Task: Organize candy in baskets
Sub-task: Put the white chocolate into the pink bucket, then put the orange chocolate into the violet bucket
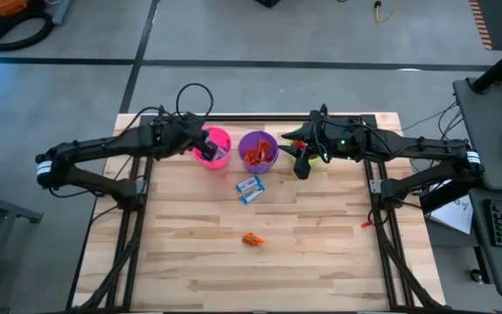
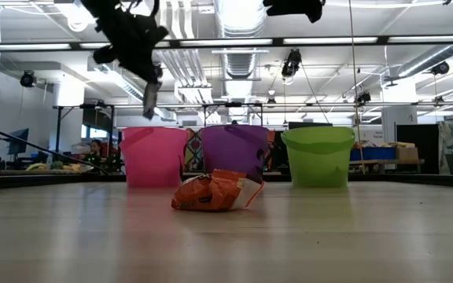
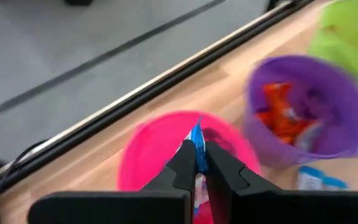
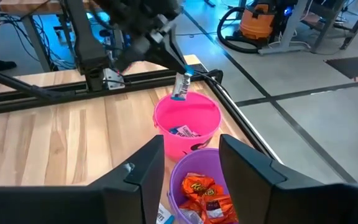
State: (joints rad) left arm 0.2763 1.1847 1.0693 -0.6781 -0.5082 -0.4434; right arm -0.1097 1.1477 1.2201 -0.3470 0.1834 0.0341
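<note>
Hovering just above the pink basket (image 1: 213, 146), the left gripper (image 3: 196, 163) has its fingers (image 3: 182, 165) clenched on a blue candy (image 4: 181, 86), which hangs over the basket's open mouth and near its far rim. More blue-and-white candy (image 4: 184, 131) lies inside the pink basket.

The pink basket stands close to the far edge of the bench (image 1: 321, 253). The purple basket (image 1: 258, 150) is just beside it, toward the right arm, and holds orange candy (image 4: 201, 186). The green basket (image 2: 318, 156) comes next in the same row; in the high view it is mostly hidden under the right arm. The right gripper (image 4: 190, 163) waits above the purple basket with its fingers partly open.

In front of the purple basket, toward the near edge, two blue-and-white bars (image 1: 249, 188) lie together on the wood. Farther toward the near edge, well apart from the pink basket, one orange bar (image 1: 252, 239) lies alone. Around it the wood is bare on both sides.

I can read the name Reese's on the orange wrappers in the purple basket. The baskets are round, smooth plastic with a thick rim. The bench top is made of light wooden strips, with a dark metal rail on its far edge. The wrappers are shiny and crumpled.
</note>
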